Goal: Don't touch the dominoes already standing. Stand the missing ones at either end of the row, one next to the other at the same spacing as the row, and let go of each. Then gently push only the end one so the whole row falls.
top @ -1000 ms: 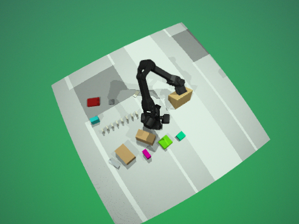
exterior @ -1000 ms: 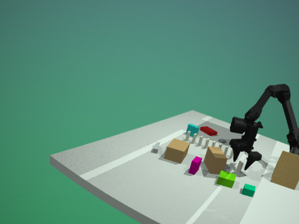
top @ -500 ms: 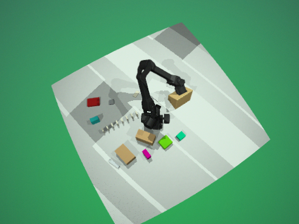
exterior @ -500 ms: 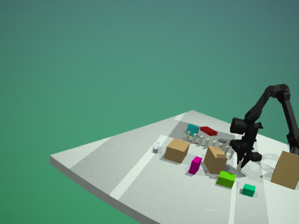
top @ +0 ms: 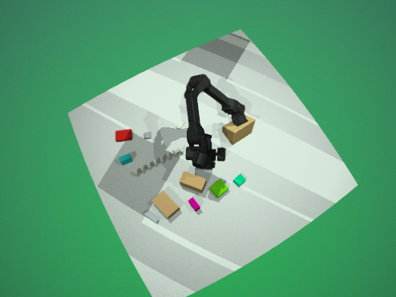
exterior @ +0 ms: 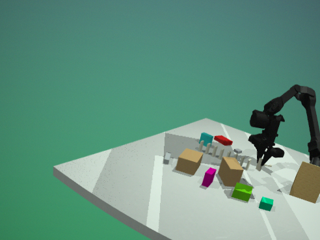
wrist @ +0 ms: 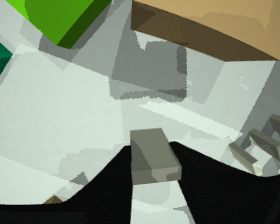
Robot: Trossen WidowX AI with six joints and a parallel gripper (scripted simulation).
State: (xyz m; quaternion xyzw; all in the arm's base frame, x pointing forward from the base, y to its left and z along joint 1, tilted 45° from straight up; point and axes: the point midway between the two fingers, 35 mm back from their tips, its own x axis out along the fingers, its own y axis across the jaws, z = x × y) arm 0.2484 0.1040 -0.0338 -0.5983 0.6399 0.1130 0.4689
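Gripping a small grey-beige domino block [wrist: 153,155] between narrowed black fingers, my gripper [exterior: 262,162] sits at the near end of the standing row of pale dominoes [exterior: 221,152]. The piece looks upright and touching or just above the table; I cannot tell which. I judge the task early: this piece is not yet released, others remain to add, and the final push is undone. One pale piece [top: 179,125] lies flat beyond the arm. Crowding me are a tan cardboard box [exterior: 230,171] just beside the row, a green flat-topped block [exterior: 242,192], a magenta block [exterior: 209,177], and a second tan box [exterior: 189,160].
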